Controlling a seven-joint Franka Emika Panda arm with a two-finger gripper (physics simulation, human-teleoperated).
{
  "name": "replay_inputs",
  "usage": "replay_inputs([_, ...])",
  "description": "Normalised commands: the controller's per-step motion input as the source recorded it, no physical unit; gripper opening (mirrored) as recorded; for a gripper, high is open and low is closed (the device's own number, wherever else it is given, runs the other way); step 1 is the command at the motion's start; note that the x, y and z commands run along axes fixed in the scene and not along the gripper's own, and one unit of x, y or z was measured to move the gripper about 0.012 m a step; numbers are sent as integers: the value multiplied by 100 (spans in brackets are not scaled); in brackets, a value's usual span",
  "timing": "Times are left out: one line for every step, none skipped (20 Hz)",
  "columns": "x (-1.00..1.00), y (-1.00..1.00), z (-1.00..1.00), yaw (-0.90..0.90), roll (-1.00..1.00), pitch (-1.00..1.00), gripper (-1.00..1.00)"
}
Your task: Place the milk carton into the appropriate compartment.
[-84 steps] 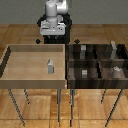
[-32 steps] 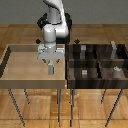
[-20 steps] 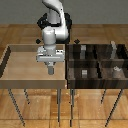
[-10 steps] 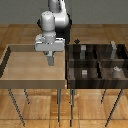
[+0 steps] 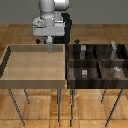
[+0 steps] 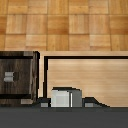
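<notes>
The Panda arm is up over the light wooden tray (image 5: 10, 65), and its gripper (image 5: 50, 46) hangs above the tray's far side, clear of the floor of the bin. Between the fingers sits the milk carton (image 5: 50, 45), a small pale grey block that shows plainly below the white hand in the exterior view. The wrist view backs it up: the carton (image 6: 67, 97) sits right up against the camera, with the dark fingertips (image 6: 92, 104) flanking it on either side. So the claw is closed down to the carton's width and has hold of it; the carton is off the tray floor, carried in the air.

Over on the exterior view's right stands the dark-walled compartment bin (image 5: 71, 70), touching the tray's side, divided into several cells. Small grey blocks (image 5: 84, 73) sit in some of those cells, one in the near left cell and others farther back and to the right. In the wrist view one dark cell (image 6: 17, 77) shows with a grey block in it, beside the tray's edge (image 6: 85, 57).
</notes>
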Motion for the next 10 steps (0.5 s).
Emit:
replay_inputs([0, 0, 0, 0, 0, 0, -100])
replay_inputs([-100, 0, 0, 0, 0, 0, -100])
replay_inputs([-100, 0, 0, 0, 0, 0, -100])
replay_inputs([-100, 0, 0, 0, 0, 0, -100])
replay_inputs([-100, 0, 0, 0, 0, 0, -100])
replay_inputs([-100, 0, 0, 0, 0, 0, -100])
replay_inputs([-100, 0, 0, 0, 0, 0, -100])
replay_inputs([-100, 0, 0, 0, 0, 0, -100])
replay_inputs([-100, 0, 0, 0, 0, 0, -100])
replay_inputs([-100, 25, 0, 0, 0, 0, -100])
